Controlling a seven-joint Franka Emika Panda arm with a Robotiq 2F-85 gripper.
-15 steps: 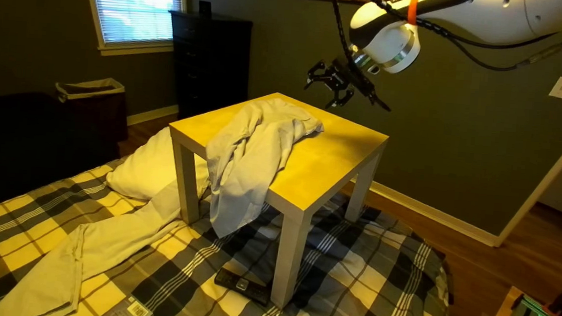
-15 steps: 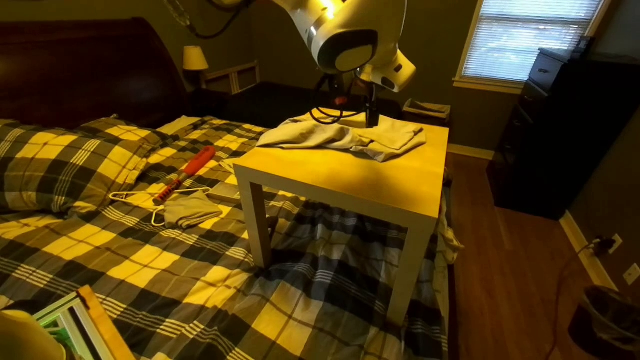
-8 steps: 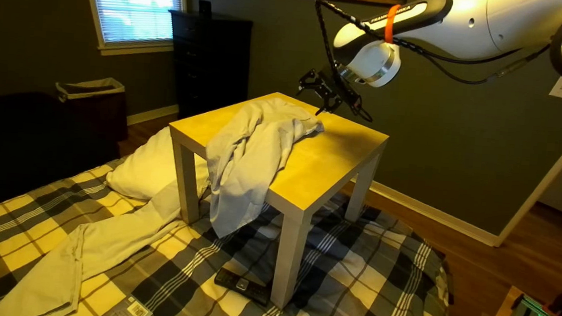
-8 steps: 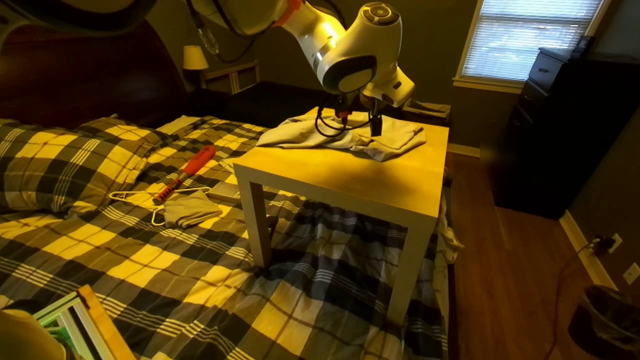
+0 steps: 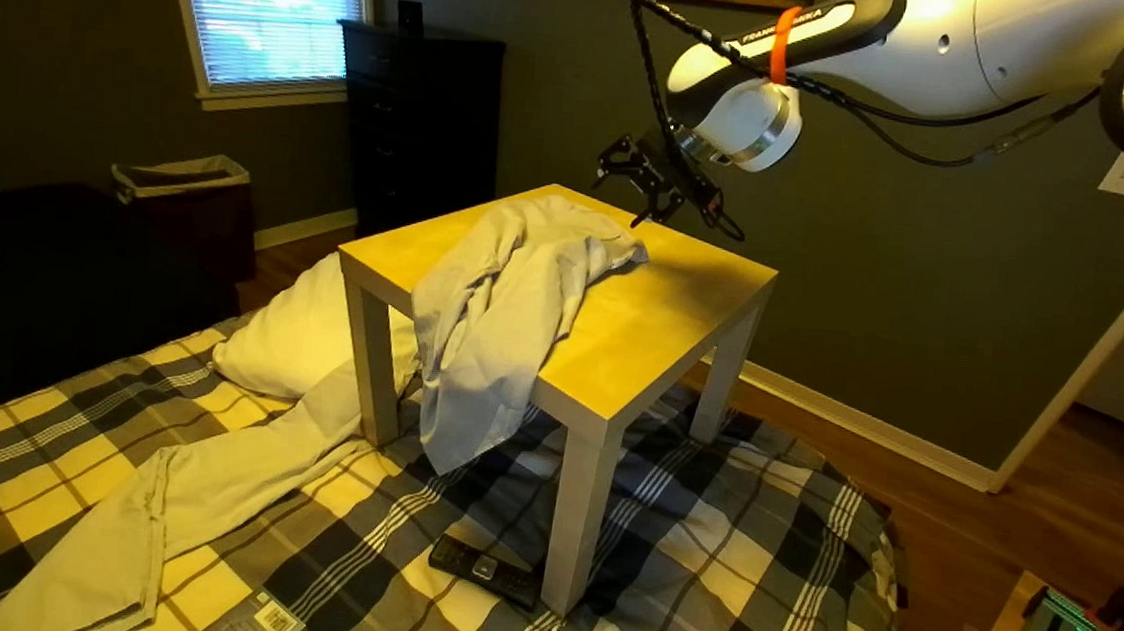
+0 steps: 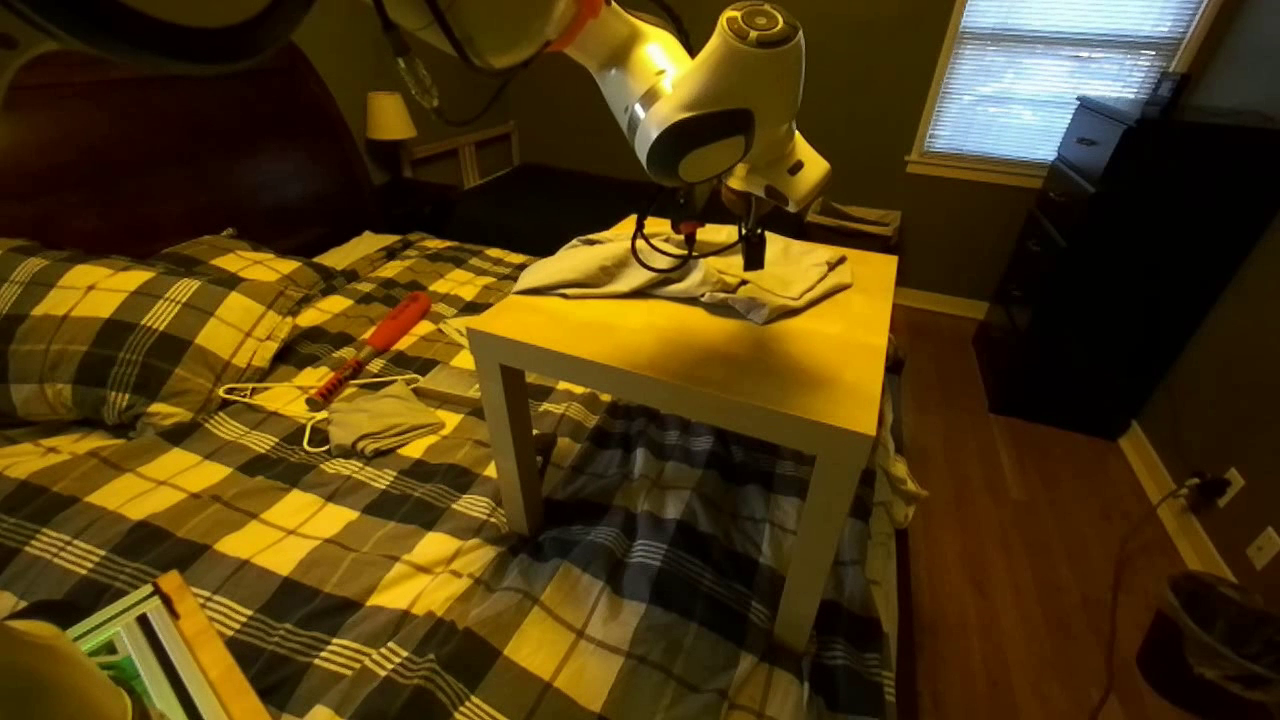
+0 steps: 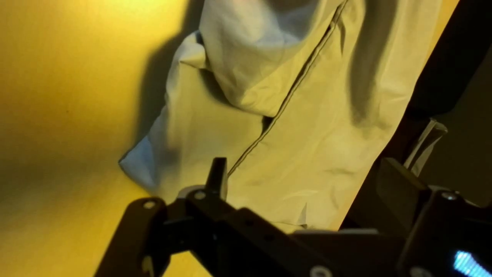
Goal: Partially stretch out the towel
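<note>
I have the fingers [image 7: 217,177] wide apart, probably the right stance for straddling a loose fold, above the towel [image 5: 514,292], which lies rumpled across the table [image 5: 609,349] with one end draped over the edge.

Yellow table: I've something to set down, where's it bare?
In an exterior view, the yellow table is barest between the towel and the right edge; a smaller patch lies between towel and left corner. Crowded: the towel-covered middle, with the open gripper hanging nearby.
</note>
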